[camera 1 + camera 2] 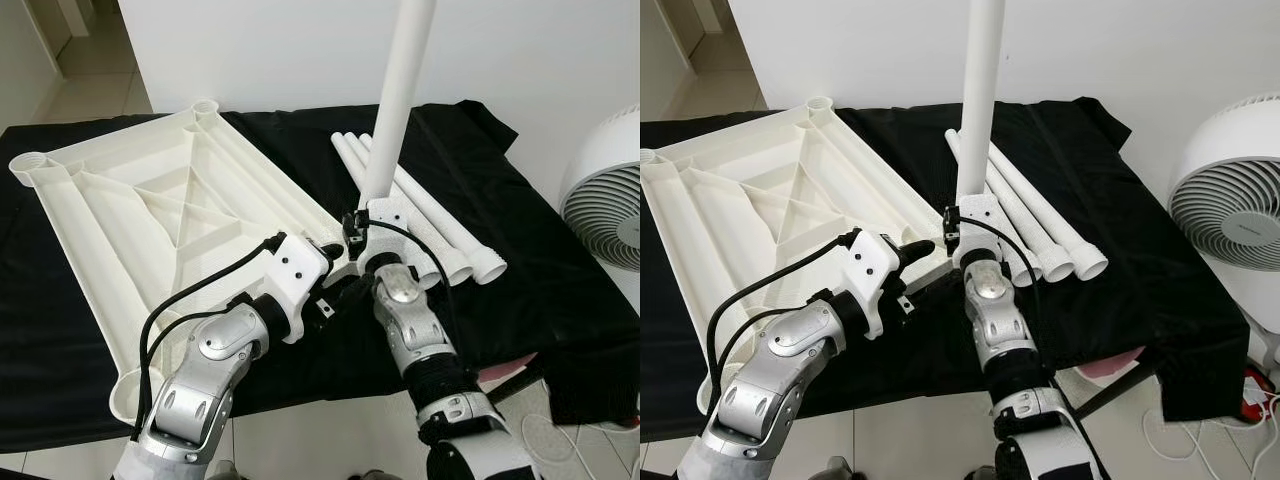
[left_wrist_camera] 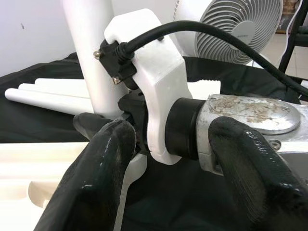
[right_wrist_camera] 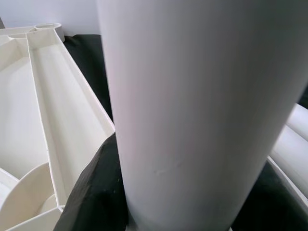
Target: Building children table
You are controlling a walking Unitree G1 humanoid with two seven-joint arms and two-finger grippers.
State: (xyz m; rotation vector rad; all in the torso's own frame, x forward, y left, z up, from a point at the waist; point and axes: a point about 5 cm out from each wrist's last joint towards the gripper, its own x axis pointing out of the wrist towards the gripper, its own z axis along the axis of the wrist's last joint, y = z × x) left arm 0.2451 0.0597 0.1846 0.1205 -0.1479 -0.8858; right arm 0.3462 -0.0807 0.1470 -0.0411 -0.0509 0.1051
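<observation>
Both arms reach forward, the left gripper (image 1: 335,290) beside the right gripper (image 1: 372,238).

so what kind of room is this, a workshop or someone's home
Most likely a home: pale tiled floor, a plain white wall and a household fan beside a black cloth holding an upturned white tabletop.
</observation>
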